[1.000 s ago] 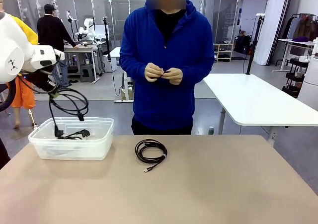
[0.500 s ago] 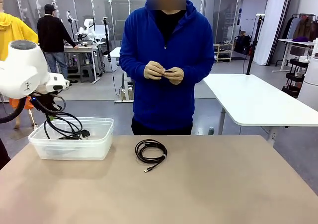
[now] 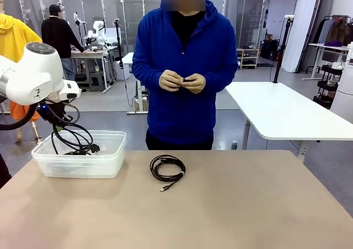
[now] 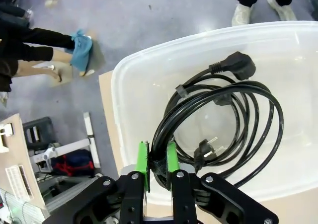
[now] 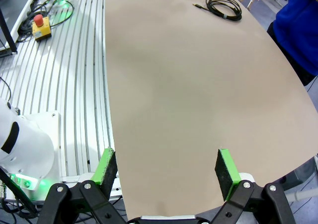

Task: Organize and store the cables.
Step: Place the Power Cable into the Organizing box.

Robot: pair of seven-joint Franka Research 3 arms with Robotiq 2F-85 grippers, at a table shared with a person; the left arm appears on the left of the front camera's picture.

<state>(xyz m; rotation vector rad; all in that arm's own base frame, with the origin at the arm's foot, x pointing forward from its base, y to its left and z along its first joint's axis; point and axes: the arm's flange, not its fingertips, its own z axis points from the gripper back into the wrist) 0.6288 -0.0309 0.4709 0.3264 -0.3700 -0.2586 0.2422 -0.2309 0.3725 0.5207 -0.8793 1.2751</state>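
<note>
A person in a blue hooded top (image 3: 185,67) stands at the far side of the tan table (image 3: 248,205), with a white table (image 3: 287,111) behind to the right and a tall white screen (image 3: 309,22) farther back. Behind on the left stand a person in black with a cap (image 3: 58,36) and another in a yellow jacket (image 3: 14,36). Beside the tan table, a red button on a yellow box (image 5: 39,24) sits on a ribbed metal platform (image 5: 74,75), and a blue cloth (image 4: 81,47) is around the lower leg of a figure on the grey floor.

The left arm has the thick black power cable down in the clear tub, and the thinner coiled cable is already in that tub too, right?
Not quite. The thinner coiled cable is not in the tub: the front view shows it lying on the table, to the right of the clear tub. The power cable is indeed down in the tub, between the pads of the left gripper.
</note>
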